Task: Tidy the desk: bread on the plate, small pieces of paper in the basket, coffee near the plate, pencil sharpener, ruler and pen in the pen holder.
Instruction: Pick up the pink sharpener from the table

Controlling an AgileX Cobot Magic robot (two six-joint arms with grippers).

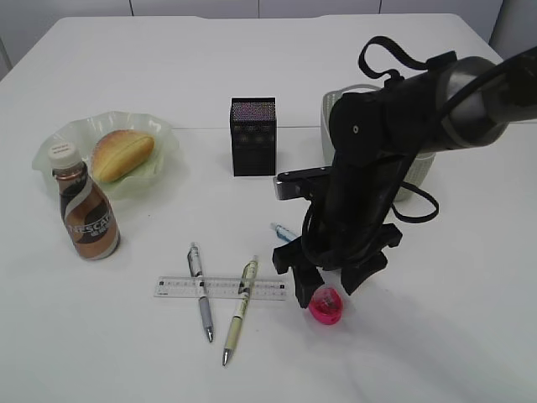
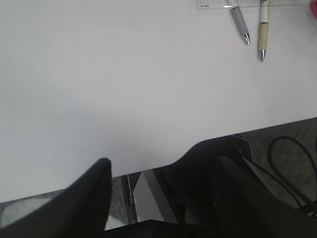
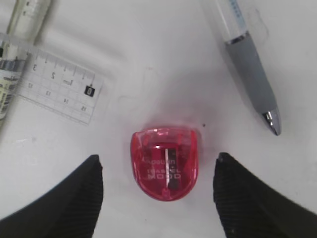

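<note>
The pink pencil sharpener (image 1: 325, 306) lies on the white table; in the right wrist view it (image 3: 165, 162) sits between my right gripper's (image 3: 158, 163) open fingers, untouched. My right gripper (image 1: 329, 287) hangs just over it. A clear ruler (image 1: 220, 288) lies flat with a grey pen (image 1: 201, 291) and a cream pen (image 1: 239, 310) across it. A third, blue-and-white pen (image 1: 283, 232) is partly hidden by the arm. The black pen holder (image 1: 252, 136) stands at the middle. Bread (image 1: 122, 154) lies on the pale green plate (image 1: 168, 138). The coffee bottle (image 1: 86, 211) stands before the plate. My left gripper (image 2: 161, 168) is open over the table's near edge.
A pale grey-green basket (image 1: 333, 117) stands behind my right arm, mostly hidden. The left wrist view shows the table's front edge (image 2: 148, 166), cables below it, and the pens' tips (image 2: 252, 37) far off. No paper pieces show.
</note>
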